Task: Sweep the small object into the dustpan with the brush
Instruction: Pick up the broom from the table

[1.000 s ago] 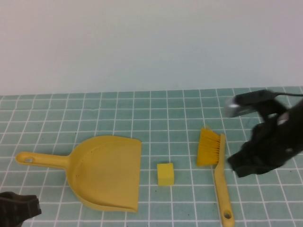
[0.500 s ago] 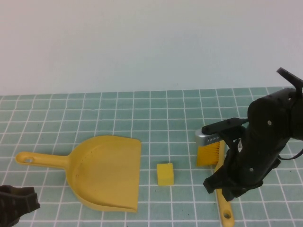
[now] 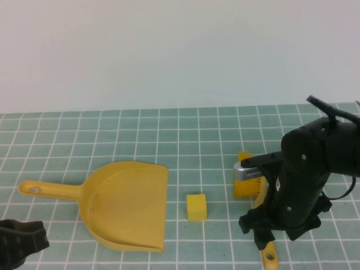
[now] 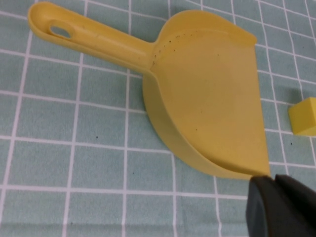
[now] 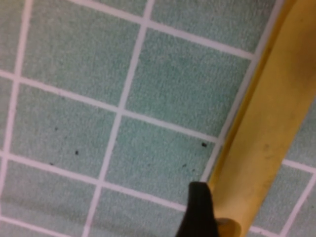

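The right gripper [image 3: 264, 239] is seen lowered over the handle of the yellow plastic hand brush [image 3: 256, 194], whose long axis runs toward the robot on the green tiled counter [image 3: 140, 140]; its fingers are parted. The small yellow cube [image 3: 196, 207] is shown lying between the brush and the yellow plastic dustpan [image 3: 126, 203], to the gripper's left. The left gripper [image 3: 19, 242] is parked near the dustpan's near edge, its fingers closed.

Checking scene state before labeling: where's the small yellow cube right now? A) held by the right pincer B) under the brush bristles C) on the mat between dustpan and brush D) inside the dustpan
C: the cube sits on the tiled mat, apart from the dustpan on its left and the brush on its right; the right pincer is down over the brush handle, the left pincer off at the near-left edge.
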Controlling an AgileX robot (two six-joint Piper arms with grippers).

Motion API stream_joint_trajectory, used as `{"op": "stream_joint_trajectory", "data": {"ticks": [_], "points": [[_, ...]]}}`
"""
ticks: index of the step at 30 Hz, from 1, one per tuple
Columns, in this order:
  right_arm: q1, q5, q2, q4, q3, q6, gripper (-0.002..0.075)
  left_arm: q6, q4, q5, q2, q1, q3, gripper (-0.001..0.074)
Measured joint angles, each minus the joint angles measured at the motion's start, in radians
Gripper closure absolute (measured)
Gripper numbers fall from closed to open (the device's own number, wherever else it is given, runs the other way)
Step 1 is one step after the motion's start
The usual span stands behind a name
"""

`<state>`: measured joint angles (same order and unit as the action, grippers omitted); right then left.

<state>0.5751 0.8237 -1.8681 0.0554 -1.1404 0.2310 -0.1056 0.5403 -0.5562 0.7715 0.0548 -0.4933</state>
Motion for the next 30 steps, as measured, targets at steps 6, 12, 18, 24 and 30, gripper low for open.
{"op": "stream_joint_trajectory", "data": {"ticks": [6, 12, 18, 24, 30], "points": [[0.0, -0.003, -0.027, 0.0, 0.0, 0.002, 0.0221, 0.0, 0.014, 0.016, 0.0, 0.0, 0.0, 0.0735], [0.0, -0.005, -0.03, -0.002, 0.0, 0.004, 0.0283, 0.0, 0.014, 0.022, 0.0, 0.0, 0.0, 0.0735], [0.023, 0.002, -0.05, -0.009, -0.023, 0.006, 0.029, 0.0, 0.014, 0.022, 0.0, 0.0, 0.0, 0.0735], [0.065, 0.03, -0.078, -0.067, -0.075, 0.047, 0.029, 0.0, 0.02, 0.018, 0.0, 0.005, 0.0, 0.0735], [0.066, 0.079, -0.121, -0.099, -0.1, 0.07, 0.0307, 0.0, 0.026, 0.001, 0.0, 0.018, 0.0, 0.0735]]}}
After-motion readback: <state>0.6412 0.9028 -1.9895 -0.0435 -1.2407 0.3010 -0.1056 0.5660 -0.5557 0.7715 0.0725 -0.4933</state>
